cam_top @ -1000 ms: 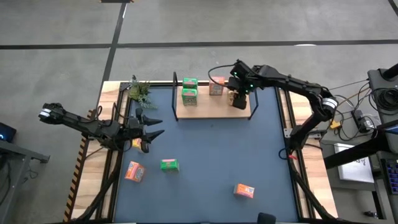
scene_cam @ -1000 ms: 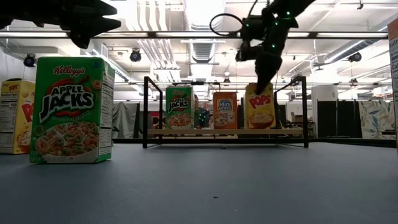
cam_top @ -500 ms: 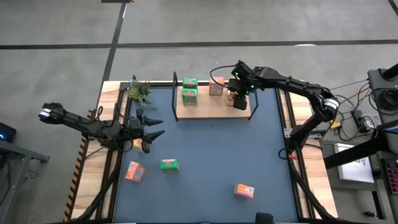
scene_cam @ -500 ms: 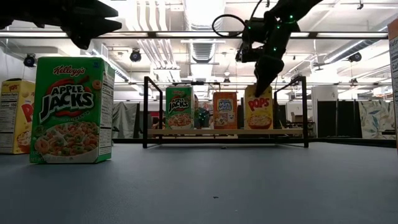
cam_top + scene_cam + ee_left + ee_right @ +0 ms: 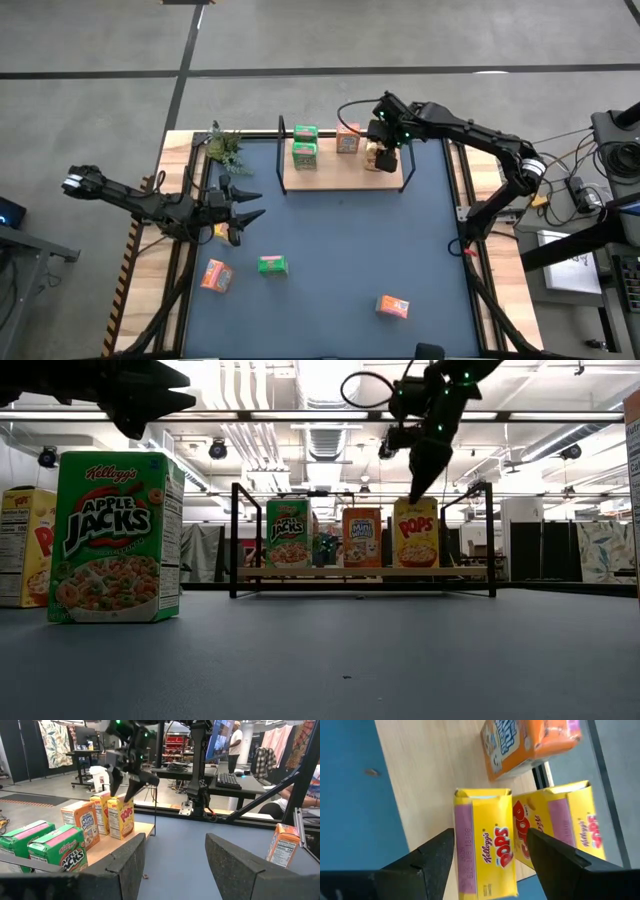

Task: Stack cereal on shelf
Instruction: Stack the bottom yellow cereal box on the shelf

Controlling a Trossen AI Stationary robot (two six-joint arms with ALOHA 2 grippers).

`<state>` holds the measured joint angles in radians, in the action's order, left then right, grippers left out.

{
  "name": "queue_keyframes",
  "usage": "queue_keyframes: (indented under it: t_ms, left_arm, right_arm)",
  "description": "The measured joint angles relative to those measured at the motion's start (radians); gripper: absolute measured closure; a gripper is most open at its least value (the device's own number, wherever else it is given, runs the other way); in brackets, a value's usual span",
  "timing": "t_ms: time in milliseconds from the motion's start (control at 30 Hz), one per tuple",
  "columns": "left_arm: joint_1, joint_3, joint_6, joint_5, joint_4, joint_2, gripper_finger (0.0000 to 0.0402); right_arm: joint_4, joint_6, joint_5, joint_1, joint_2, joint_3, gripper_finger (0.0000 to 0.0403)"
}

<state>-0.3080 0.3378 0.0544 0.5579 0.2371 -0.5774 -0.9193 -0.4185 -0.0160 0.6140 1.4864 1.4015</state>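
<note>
The right claw [image 5: 415, 488] hangs just above the shelf [image 5: 345, 170], over a yellow box that reads "Kellogg's POPS" [image 5: 485, 842]. Its fingers are spread and touch nothing; the box stands free on the wood. A second yellow POPS box [image 5: 560, 822] stands just behind the first one.

On the shelf I count five boxes: two green Apple Jacks boxes [image 5: 55, 852] one behind the other at one end, one orange box [image 5: 82, 822] in the middle whose label seems to say "Mini Wheats", and the two POPS boxes at the other end.

On the blue counter [image 5: 340, 250] four more boxes are visible. A green "Kellogg's Apple Jacks" box [image 5: 115, 535] stands upright, an orange box [image 5: 215, 275] is near it, another orange one [image 5: 393, 306] lies well apart, and a yellow box [image 5: 220, 232] sits partly hidden under the left arm.

The left claw [image 5: 250, 205] hovers over the counter's left side, spread and empty.
</note>
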Motion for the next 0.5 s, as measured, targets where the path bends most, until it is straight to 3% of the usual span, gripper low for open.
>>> queue_keyframes:
  t_ms: [233,500]
  left_arm:
    - [0.000,0.000,0.000,0.000,0.000,-0.002,0.0212]
    - [0.000,0.000,0.000,0.000,0.001,-0.003,0.0212]
  right_arm:
    - [-0.089,0.058,-0.001,-0.031,-0.013,0.085,0.0199]
    - [-0.124,0.086,0.075,-0.039,-0.027,0.049,0.0307]
